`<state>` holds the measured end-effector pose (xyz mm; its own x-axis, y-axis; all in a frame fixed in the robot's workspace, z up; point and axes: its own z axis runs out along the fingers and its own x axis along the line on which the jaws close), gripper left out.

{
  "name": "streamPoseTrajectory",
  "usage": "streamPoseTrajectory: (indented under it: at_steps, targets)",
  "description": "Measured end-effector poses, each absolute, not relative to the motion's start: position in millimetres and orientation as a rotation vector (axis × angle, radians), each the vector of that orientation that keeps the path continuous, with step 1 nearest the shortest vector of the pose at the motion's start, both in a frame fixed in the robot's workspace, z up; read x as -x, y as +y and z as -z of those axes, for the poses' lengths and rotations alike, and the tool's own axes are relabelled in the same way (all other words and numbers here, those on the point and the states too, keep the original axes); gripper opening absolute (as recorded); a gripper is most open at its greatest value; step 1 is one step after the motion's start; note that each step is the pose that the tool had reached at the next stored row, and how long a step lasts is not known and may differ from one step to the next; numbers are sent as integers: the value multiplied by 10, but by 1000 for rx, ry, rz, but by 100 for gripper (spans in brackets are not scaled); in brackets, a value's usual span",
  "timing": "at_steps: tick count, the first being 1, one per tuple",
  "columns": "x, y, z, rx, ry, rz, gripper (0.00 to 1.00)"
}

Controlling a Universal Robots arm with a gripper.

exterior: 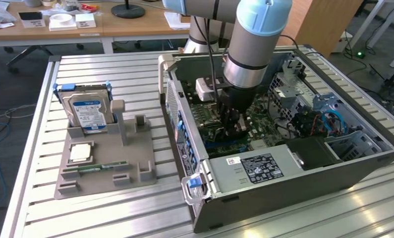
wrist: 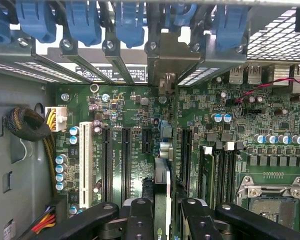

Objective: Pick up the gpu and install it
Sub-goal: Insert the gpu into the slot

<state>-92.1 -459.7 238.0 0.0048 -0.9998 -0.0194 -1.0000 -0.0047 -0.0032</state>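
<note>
Pincer: we see its black fingers (wrist: 140,220) closest to the wrist camera, clamped on the edge of the gpu (wrist: 161,200), which stands on edge between them; in the exterior view the pincer (exterior: 233,130) is down inside the open computer case (exterior: 355,163).
Gpu position: we see the card running from the fingers toward the case's rear wall, its silver end bracket (wrist: 166,65) up among the blue slot clips (wrist: 130,25), its lower edge just over the motherboard (wrist: 225,145).
Neighbouring slots: we count black expansion slots (wrist: 126,160) and one white slot (wrist: 85,160) beside the card.
Progress: we judge the pickup done and the card brought to its slot; whether it is fully seated we cannot tell, and the grip is not yet let go.
Bench: we see a grey parts holder (exterior: 104,163) on the bench (exterior: 117,218), well apart from the case, carrying a hard drive (exterior: 85,111) and a green memory stick (exterior: 97,167).
Writing: we see a blue-white label on the drive and a label on the power supply (exterior: 263,166), neither readable.
</note>
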Motion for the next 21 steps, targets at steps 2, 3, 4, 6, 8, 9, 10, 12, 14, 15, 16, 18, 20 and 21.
streamPoseTrajectory:
  at_steps: [2, 3, 4, 6, 8, 9, 10, 12, 14, 15, 16, 18, 20, 21]
  targets:
    - [924, -4595, -2373, 2214, 2204, -20, 27]
    - [922, -4596, -2375, 2214, 2204, -18, 27]
    - [922, -4596, -2379, 2215, 2205, -18, 33]
    - [921, -4597, -2379, 2215, 2205, -18, 45]
    - [921, -4597, -2380, 2215, 2205, -18, 45]
    - [921, -4597, -2380, 2215, 2205, -18, 51]
    - [921, -4597, -2380, 2215, 2205, -18, 51]
    - [921, -4597, -2380, 2215, 2205, -18, 51]
    - [921, -4597, -2388, 2216, 2205, -18, 51]
    - [921, -4598, -2397, 2216, 2205, -18, 51]
    - [921, -4597, -2409, 2215, 2205, -18, 51]
    - [921, -4597, -2443, 2216, 2205, -18, 51]
    - [921, -4596, -2479, 2216, 2205, -18, 51]
    - [921, -4596, -2496, 2215, 2205, -18, 51]
